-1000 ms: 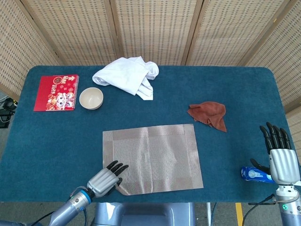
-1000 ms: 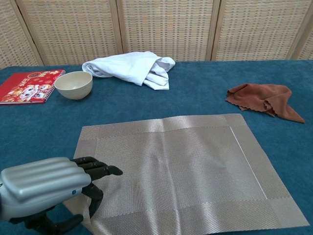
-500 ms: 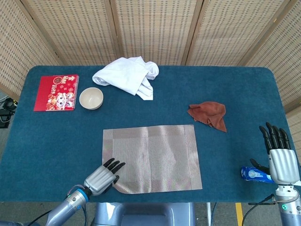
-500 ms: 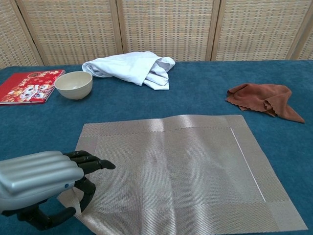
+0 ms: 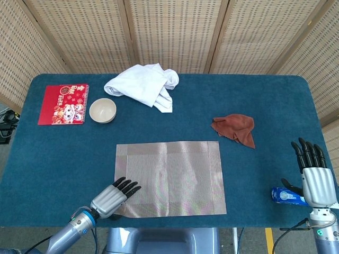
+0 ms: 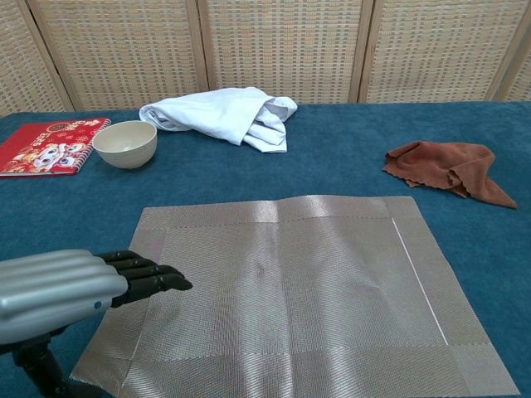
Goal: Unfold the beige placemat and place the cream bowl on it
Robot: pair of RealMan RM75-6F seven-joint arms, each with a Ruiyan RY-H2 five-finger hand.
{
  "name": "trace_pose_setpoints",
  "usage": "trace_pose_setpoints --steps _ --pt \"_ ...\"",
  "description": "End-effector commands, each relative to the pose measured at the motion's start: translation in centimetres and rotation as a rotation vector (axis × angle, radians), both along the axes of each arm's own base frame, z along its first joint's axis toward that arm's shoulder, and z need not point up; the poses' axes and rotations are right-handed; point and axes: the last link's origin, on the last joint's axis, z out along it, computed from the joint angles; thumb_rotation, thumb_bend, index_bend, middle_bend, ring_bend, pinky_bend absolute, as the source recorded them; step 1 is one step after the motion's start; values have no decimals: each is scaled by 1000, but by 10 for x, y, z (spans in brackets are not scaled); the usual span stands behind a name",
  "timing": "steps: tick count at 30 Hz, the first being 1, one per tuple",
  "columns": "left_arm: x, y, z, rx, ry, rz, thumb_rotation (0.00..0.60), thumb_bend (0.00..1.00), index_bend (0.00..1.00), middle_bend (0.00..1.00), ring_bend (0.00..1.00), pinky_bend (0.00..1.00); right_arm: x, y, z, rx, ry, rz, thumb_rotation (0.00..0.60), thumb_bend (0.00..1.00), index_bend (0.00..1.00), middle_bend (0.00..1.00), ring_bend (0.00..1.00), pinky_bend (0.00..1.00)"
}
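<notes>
The beige placemat (image 5: 169,177) (image 6: 290,290) lies spread flat on the blue table, near the front edge. My left hand (image 5: 114,193) (image 6: 75,286) hovers at its near left corner with fingers stretched out over the mat, holding nothing. The cream bowl (image 5: 103,110) (image 6: 124,143) stands upright at the back left, well apart from the mat. My right hand (image 5: 313,172) stays at the table's right edge, fingers spread and empty; the chest view does not show it.
A crumpled white cloth (image 5: 143,85) (image 6: 220,112) lies behind the mat, a red notebook (image 5: 64,103) (image 6: 46,145) left of the bowl, and a brown rag (image 5: 234,128) (image 6: 448,170) to the right. A small blue packet (image 5: 286,196) sits beside my right hand.
My left hand has drawn back toward the near left and let go of the mat's corner, which now lies flat instead of curled up. The right hand has not moved.
</notes>
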Motion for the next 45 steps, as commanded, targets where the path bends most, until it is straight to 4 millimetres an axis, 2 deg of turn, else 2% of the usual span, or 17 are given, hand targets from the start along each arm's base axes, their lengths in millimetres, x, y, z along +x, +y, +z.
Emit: trace_pose_setpoints --steps 1,5,13,16,21,24,31,35,41,45 --pt "-2 6 13 34 -21 7 514 198 0 0 0 0 0 0 0 0 1 0 600 0 0 0 0 0" --pt "-4 18 34 94 -62 33 515 198 0 0 0 0 0 1 0 -1 2 0 600 0 0 0 0 0" --pt "-7 65 88 289 -145 97 515 193 0 0 0 0 1 1 -1 2 4 1 600 0 0 0 0 0" --pt "-9 80 100 343 -157 117 515 193 0 0 0 0 1 1 -1 2 4 1 600 0 0 0 0 0" --pt "-26 127 120 495 -101 169 518 193 0 0 0 0 1 0 -2 4 5 -2 600 0 0 0 0 0" --pt "-38 162 117 552 -66 213 516 193 0 0 0 0 0 0 -3 8 6 -4 600 0 0 0 0 0" --pt "-55 215 91 554 -38 263 523 193 0 0 0 0 -2 -3 -6 16 16 -16 600 0 0 0 0 0" --pt "-60 238 75 542 -36 294 570 191 84 0 0 0 -5 -5 -8 23 24 -28 600 0 0 0 0 0" --pt "-64 263 55 542 -30 332 598 192 243 0 0 0 -8 -8 -10 25 32 -41 600 0 0 0 0 0" --pt "-66 271 44 532 -23 351 600 192 265 0 0 0 -10 -9 -10 26 35 -50 600 0 0 0 0 0"
